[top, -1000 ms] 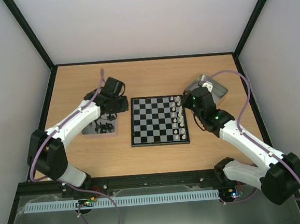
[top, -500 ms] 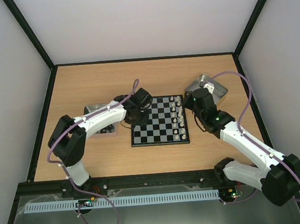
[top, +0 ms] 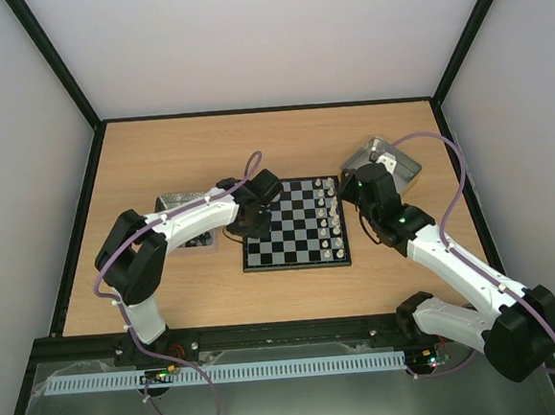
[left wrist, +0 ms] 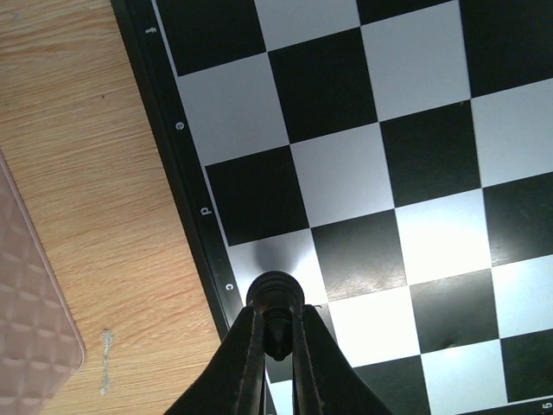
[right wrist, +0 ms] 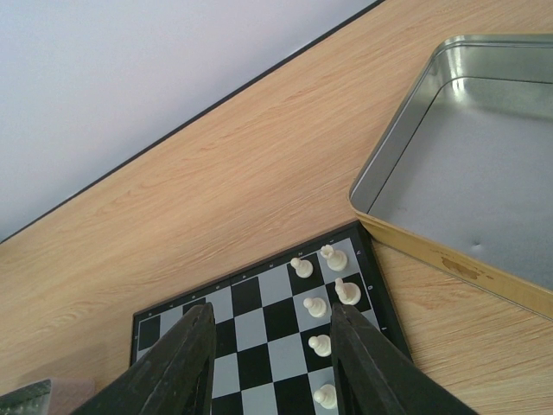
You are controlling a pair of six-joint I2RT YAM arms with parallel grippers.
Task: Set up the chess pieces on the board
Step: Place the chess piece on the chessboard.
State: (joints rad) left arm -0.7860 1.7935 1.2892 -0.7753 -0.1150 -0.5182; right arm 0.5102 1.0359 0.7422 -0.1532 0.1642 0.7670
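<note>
— The black chess piece (left wrist: 274,290), who is holding it?
— The left hand (left wrist: 278,322) is squeezing it at the edge of the board (left wrist: 346,173), by the letter c (left wrist: 229,286).
— And the right hand (right wrist: 272,346)?
— It is hanging wide, holding nothing.

The top camera sits high behind the arm bases, looking down over the counter (top: 281,135) and the board (top: 293,224). The left wrist camera hangs close, facing straight down on the board's lettered edge, past the left claw (left wrist: 277,316) pinching a black chess piece (left wrist: 275,294). The right wrist camera, farther off, looks obliquely past the right claw (right wrist: 272,320) at a board corner and metal tray (right wrist: 484,173). All three share the board.
</note>
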